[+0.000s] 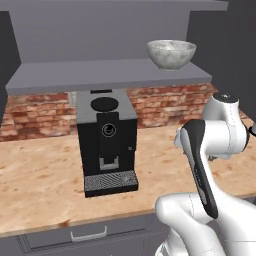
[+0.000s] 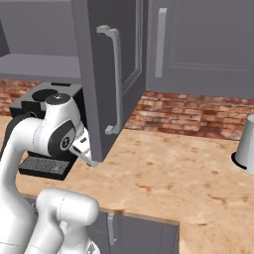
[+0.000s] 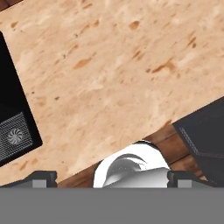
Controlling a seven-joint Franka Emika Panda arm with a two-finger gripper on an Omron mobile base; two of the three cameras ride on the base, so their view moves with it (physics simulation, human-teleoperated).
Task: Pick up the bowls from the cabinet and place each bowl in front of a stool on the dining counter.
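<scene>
A grey-white marbled bowl [image 1: 170, 53] stands upright at the right end of the grey shelf [image 1: 100, 75] in the open cabinet. The cabinet door [image 2: 101, 64], with its long silver handle [image 2: 115, 79], is swung open toward me. My arm is folded low over the counter, well below the shelf and to the right of the bowl. In the hand view my gripper [image 3: 113, 180] points down at the stone counter top, open, its fingertips [image 3: 41, 179] wide apart with nothing between them. The dining counter and the stools are out of view.
A black coffee machine [image 1: 106, 145] stands on the tan stone counter [image 1: 40, 185] under the shelf, against a brick wall [image 1: 165, 102]. A closed wall cabinet [image 2: 208, 44] is to the right. A pale cylinder [image 2: 246, 144] stands far right. Grey drawers [image 1: 87, 234] run below.
</scene>
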